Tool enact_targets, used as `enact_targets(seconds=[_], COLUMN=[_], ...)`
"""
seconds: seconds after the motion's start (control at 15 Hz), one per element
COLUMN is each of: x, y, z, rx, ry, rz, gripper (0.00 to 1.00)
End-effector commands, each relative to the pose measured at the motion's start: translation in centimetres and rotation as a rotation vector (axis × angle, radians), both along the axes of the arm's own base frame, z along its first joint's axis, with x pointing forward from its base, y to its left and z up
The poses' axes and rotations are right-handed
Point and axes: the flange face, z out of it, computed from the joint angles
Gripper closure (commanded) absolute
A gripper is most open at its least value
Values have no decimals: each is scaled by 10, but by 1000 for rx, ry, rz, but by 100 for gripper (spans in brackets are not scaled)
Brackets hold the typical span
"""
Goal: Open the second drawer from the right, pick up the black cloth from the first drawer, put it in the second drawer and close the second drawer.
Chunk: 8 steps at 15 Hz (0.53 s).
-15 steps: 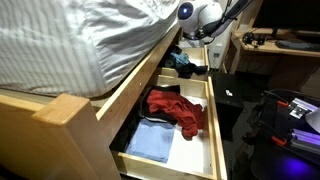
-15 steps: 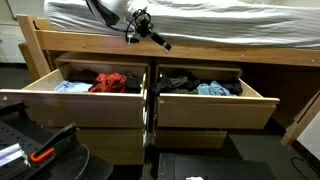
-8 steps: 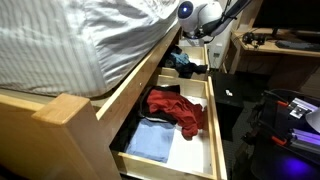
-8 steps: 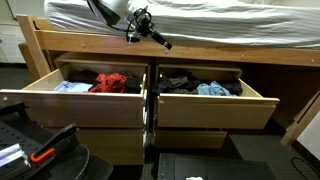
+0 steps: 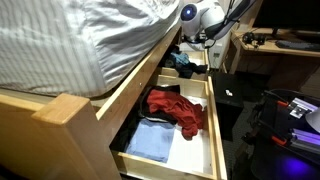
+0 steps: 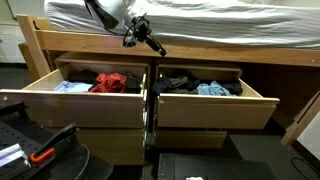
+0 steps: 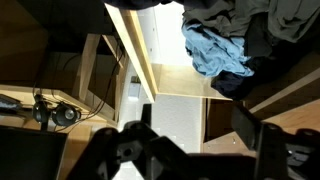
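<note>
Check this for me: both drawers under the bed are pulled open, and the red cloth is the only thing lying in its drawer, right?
Not quite. The first drawer and the second drawer are both pulled open, but the red cloth is not alone. A light blue cloth lies beside it on the first drawer's white bottom, as an exterior view shows.

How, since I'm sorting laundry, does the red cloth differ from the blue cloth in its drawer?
The red cloth is crumpled into a heap; the blue cloth lies folded flat. The red cloth sits mid-drawer; the blue cloth lies at one end. Both rest in one open drawer.
</note>
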Motion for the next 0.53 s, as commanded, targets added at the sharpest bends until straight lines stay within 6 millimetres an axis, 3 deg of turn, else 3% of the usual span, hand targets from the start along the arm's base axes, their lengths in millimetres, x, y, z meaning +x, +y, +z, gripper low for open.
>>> enact_targets(seconds=[0.0,0.13,0.27,0.47], x=[-4,-8,-13,-24], y=[-1,-3,-6,-15], z=[-5,-9,-8,-30], rx=[15,24,38,128], ry=[2,7,-83,-185], rz=[-2,-6,-48,-204], gripper=[11,0,0,0])
